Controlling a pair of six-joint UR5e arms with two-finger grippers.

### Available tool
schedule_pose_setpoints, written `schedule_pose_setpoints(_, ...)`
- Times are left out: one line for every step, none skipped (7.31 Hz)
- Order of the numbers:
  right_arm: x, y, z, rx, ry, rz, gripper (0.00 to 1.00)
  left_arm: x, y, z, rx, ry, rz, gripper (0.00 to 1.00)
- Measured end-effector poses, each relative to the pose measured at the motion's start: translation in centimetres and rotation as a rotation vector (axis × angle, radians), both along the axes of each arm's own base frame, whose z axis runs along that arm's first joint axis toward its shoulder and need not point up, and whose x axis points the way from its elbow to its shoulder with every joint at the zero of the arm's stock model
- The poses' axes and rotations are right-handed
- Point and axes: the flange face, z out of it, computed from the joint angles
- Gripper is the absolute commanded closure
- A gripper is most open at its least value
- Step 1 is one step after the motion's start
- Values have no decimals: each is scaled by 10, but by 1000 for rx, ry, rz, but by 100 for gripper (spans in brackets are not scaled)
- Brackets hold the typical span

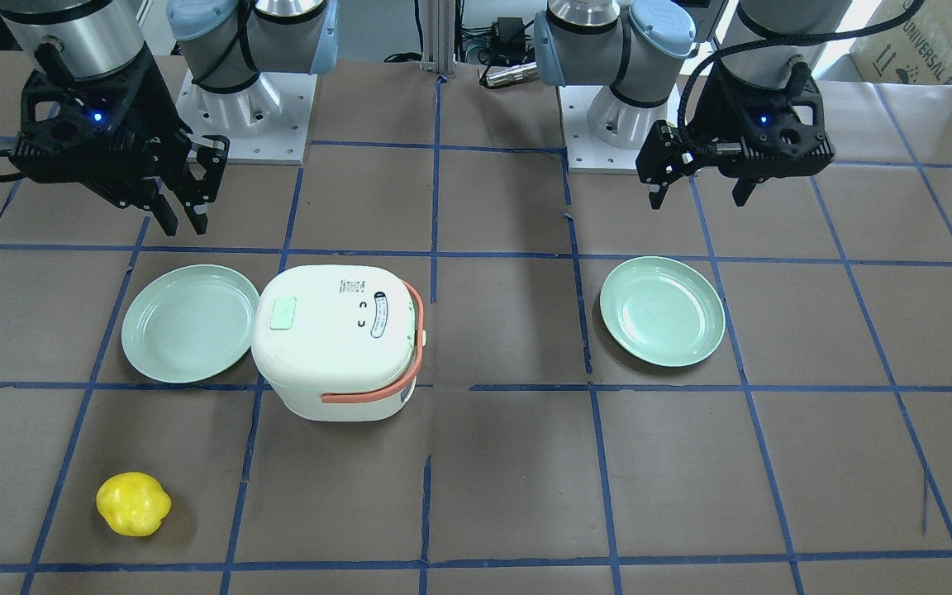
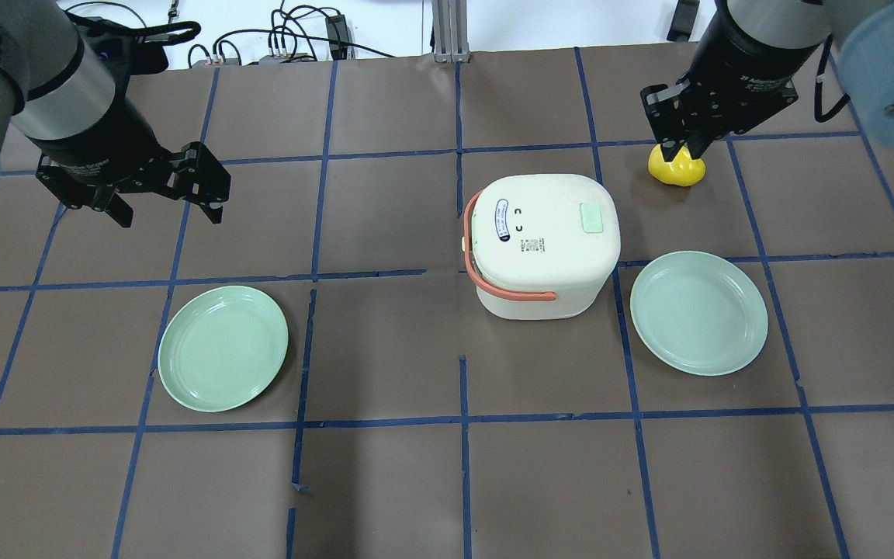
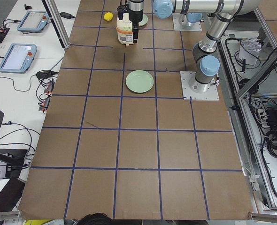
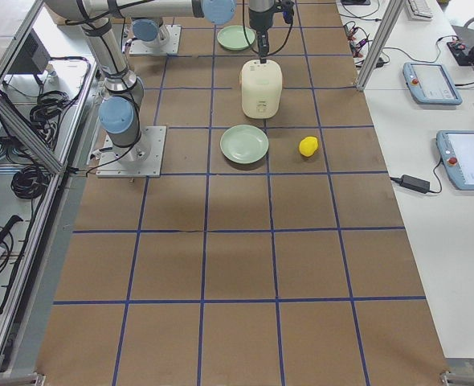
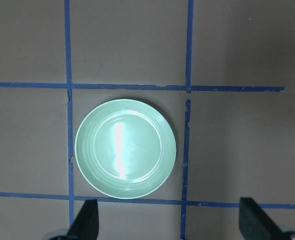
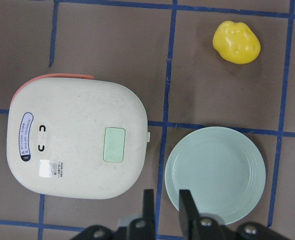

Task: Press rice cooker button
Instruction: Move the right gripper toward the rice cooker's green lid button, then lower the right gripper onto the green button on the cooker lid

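The rice cooker (image 1: 335, 343) is white with a salmon-orange handle and stands on the table with its lid closed. It also shows in the overhead view (image 2: 544, 241) and the right wrist view (image 6: 77, 145). A pale green button (image 1: 284, 314) (image 6: 114, 144) sits on the lid. My right gripper (image 1: 181, 221) (image 2: 684, 147) (image 6: 166, 200) is partly open and empty. It hangs well above the table on the cooker's button side, not touching it. My left gripper (image 1: 697, 197) (image 2: 168, 211) (image 5: 167, 222) is open and empty, high above a pale green plate (image 5: 125, 148).
Two pale green plates lie on the table: one (image 1: 191, 322) close to the cooker on its button side, the other (image 1: 662, 310) apart on the handle side. A yellow lumpy object (image 1: 133, 504) (image 6: 236, 42) lies on the far side from my base.
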Motion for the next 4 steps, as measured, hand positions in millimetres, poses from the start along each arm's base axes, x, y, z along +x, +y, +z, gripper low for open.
schedule_pose_setpoints(2,-9,-10,6,0,6,92,0,0,0,0,0,0,0)
schedule_pose_setpoints(7,-17,-22,15,1,16,92,0,0,0,0,0,0,0)
schedule_pose_setpoints(14,-26,-34,21,1,29,92,0,0,0,0,0,0,0)
schedule_pose_setpoints(23,-34,-48,26,2,46,92,0,0,0,1,0,0,0)
